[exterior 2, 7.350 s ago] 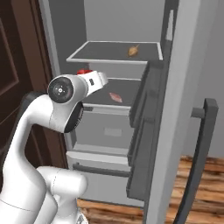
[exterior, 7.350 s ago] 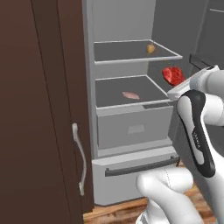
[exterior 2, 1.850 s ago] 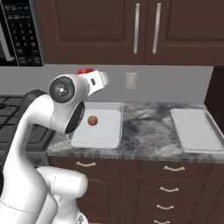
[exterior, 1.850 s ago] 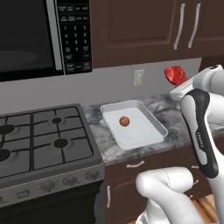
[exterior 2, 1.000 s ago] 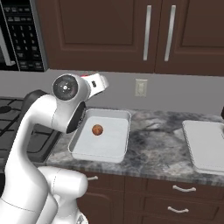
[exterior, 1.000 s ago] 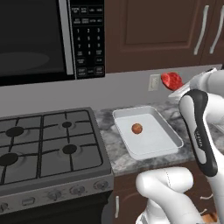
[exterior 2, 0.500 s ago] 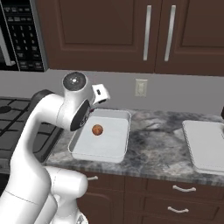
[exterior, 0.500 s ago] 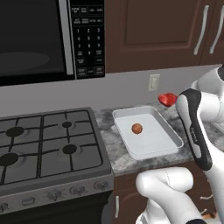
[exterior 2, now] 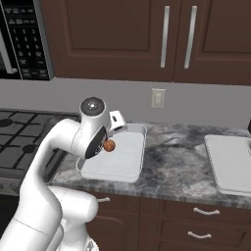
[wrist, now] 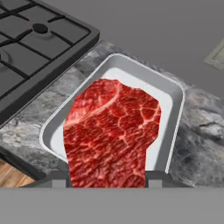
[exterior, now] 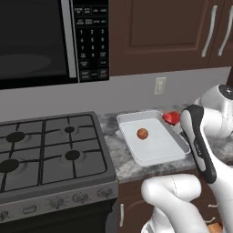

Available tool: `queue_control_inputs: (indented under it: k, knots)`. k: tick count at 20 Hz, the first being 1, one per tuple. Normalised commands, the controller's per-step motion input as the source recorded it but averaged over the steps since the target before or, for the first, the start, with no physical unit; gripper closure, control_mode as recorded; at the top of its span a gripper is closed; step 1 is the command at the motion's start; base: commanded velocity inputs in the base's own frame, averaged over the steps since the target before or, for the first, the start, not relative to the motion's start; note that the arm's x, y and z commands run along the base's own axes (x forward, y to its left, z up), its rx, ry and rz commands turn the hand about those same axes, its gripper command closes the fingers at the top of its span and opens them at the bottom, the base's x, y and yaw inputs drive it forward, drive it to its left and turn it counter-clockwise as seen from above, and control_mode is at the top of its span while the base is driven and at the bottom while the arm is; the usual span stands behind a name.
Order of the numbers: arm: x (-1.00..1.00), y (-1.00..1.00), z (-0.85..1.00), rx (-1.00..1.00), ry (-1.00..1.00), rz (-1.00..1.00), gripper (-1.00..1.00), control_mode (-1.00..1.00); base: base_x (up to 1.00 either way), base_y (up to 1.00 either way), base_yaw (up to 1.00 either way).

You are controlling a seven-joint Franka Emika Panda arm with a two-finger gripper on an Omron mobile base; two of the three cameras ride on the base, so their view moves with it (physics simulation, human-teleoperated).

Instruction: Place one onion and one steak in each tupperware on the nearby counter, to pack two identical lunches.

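End effector (wrist: 107,177), grasping the steak (wrist: 111,135), had dropped toward the tupperware (exterior: 170,148) holding an onion (exterior: 142,133); first lunch nearly packed.

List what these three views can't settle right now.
- Inner sides of the gripper fingertips: in the hand view the steak covers them; in the left base view the arm hides them.
- Onion in the near tupperware: covered by the steak in the hand view.
- Second tupperware: cut off by the right base view's right edge, so its contents can't be fully checked.
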Motion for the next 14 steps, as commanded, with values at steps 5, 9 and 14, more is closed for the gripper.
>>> queue_control_inputs:
  k: [5, 9, 14]
  knots:
    - [0.25, -0.07, -0.44, 0.0, 0.1, 0.0, 1.0, -1.0, 0.0, 0.0, 0.0]
    - [0.29, -0.08, -0.4, 0.0, 0.12, 0.0, 1.0, -1.0, 0.0, 0.0, 0.0]
    - [0.25, -0.13, -0.41, 0.0, 0.1, 0.0, 1.0, -1.0, 0.0, 0.0, 0.0]
